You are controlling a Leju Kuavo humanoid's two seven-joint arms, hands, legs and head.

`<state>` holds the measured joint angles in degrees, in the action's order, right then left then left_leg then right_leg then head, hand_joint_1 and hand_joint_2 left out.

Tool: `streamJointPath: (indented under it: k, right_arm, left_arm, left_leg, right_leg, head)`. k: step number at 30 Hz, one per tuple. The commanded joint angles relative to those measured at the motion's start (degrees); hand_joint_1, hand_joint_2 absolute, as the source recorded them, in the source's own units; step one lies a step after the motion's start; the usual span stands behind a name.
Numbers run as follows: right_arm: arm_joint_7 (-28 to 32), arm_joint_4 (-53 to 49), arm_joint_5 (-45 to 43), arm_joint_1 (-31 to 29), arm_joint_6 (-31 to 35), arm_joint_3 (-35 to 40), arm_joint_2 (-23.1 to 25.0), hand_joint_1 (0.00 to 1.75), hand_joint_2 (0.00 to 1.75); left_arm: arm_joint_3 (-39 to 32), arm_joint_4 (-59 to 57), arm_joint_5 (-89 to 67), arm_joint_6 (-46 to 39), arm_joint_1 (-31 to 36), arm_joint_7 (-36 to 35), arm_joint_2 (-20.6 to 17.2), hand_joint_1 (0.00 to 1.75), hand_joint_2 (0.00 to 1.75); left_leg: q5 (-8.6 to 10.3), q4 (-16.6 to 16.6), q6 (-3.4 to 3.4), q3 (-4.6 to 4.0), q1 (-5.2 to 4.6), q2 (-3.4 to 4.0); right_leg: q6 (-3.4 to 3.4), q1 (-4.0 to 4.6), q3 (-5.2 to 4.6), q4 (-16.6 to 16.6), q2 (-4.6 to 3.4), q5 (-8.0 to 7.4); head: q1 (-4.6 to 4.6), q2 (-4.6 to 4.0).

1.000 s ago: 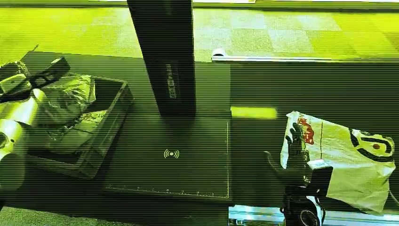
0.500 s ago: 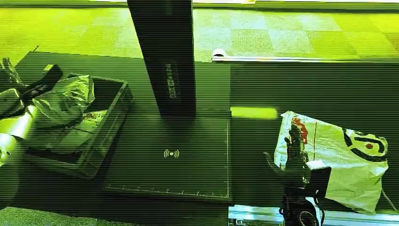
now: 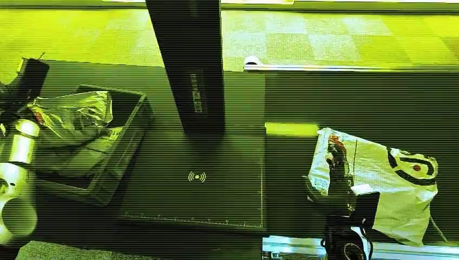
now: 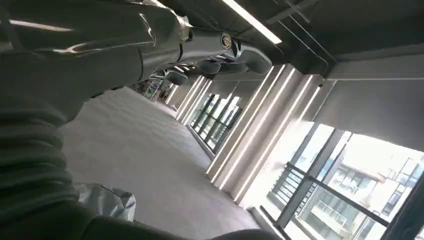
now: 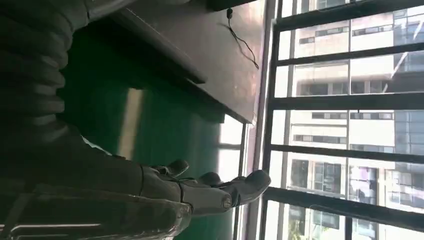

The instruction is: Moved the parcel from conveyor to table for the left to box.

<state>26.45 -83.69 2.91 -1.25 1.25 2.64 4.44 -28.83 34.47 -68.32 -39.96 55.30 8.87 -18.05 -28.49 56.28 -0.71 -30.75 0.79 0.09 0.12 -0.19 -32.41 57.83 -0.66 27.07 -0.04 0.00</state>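
Right hand (image 3: 336,172) low at the right, fingers (image 5: 220,187) stretched out straight and slightly apart, palm flat, nothing gripped. Right forearm comes up from below, wrist roughly in line with it. Left arm (image 3: 16,179) raised at the far left, silver forearm upright. Left hand (image 4: 220,52) fingers extended, holding nothing.

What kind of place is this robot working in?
Probably a parcel-sorting station in an office-like hall: a conveyor carries a parcel, beside a scanning pad and a crate.
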Motion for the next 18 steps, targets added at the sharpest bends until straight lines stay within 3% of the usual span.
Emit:
streamJointPath:
  k: [1,2,6,8,9,11,13,15,18]
  right_arm:
    - [0.9,2.8,-0.7,-0.6,-0.4,0.9,-1.5,0.0,1.75]
    - [1.3,3.0,-0.8,-0.2,-0.4,0.8,-1.4,0.0,1.75]
    - [2.7,3.3,-0.5,1.3,-0.7,0.8,-1.2,0.0,1.75]
    - [2.8,3.1,-0.5,1.2,-0.6,0.4,-1.5,0.0,1.75]
    - [2.8,2.9,-0.5,1.1,-0.6,0.3,-2.0,0.0,1.75]
    - [2.6,2.6,-1.3,0.5,-1.0,-1.0,-2.7,0.0,1.75]
    - [2.5,2.4,-1.6,0.0,-1.6,-1.7,-2.9,0.0,1.75]
    - [2.4,2.0,-1.5,-0.1,-2.0,-2.0,-2.6,0.0,1.75]
    - [1.9,1.3,-1.2,-0.4,-2.3,-2.1,-2.1,0.0,1.75]
  left_arm:
    - [-23.9,9.0,3.0,0.0,2.8,25.5,10.2,0.0,1.75]
    - [-25.9,8.9,6.2,0.0,3.5,31.1,11.6,0.0,1.75]
    - [-6.9,29.3,24.6,0.0,-9.6,31.1,15.8,0.0,1.75]
    - [1.8,29.9,35.4,0.0,-14.4,31.1,16.7,0.0,1.75]
    - [8.5,28.2,44.4,4.1,-16.3,31.1,15.9,0.0,1.75]
    - [19.4,36.4,57.9,18.5,-23.3,27.2,15.4,0.0,1.75]
    - [25.4,42.1,64.1,24.8,-29.5,26.2,15.8,0.0,1.75]
    - [29.4,45.1,74.7,36.7,-34.4,21.1,16.1,0.0,1.75]
    - [35.4,46.4,77.8,44.6,-40.9,17.4,16.4,0.0,1.75]
  left_leg:
    - [0.04,0.0,0.05,-0.06,0.04,-0.11]
    - [0.08,0.0,0.08,-0.1,0.04,-0.15]
    - [0.08,-0.1,0.07,0.02,0.0,-0.24]
    - [0.02,-0.1,0.05,0.05,-0.08,-0.04]
    - [0.09,-0.2,0.09,0.1,-0.1,-0.16]
    - [0.06,-0.1,0.06,0.03,-0.13,-0.28]
    - [0.07,-0.1,0.08,0.01,-0.15,-0.2]
    - [0.08,-0.1,0.1,-0.03,-0.15,-0.18]
    - [0.02,-0.1,0.11,0.07,-0.21,-0.04]
  right_leg:
    - [0.04,0.04,0.01,-0.1,0.16,-0.03]
    - [0.06,0.05,0.0,-0.1,0.21,-0.06]
    - [0.06,0.01,0.15,-0.2,0.27,-0.02]
    - [0.03,-0.09,0.11,-0.1,0.11,0.0]
    - [0.04,-0.11,0.19,-0.2,0.26,-0.03]
    - [0.04,-0.15,0.09,-0.1,0.3,0.02]
    - [0.05,-0.17,0.05,-0.2,0.25,-0.03]
    - [0.08,-0.17,0.06,-0.2,0.24,-0.06]
    - [0.08,-0.22,0.12,-0.2,0.08,-0.04]
  head:
    - [0.0,0.0]
    - [0.0,-0.02]
    - [0.02,0.0]
    - [0.0,0.0]
    - [0.0,0.0]
    - [0.0,0.0]
    - [0.0,0.0]
    - [0.0,0.0]
    - [0.02,0.0]
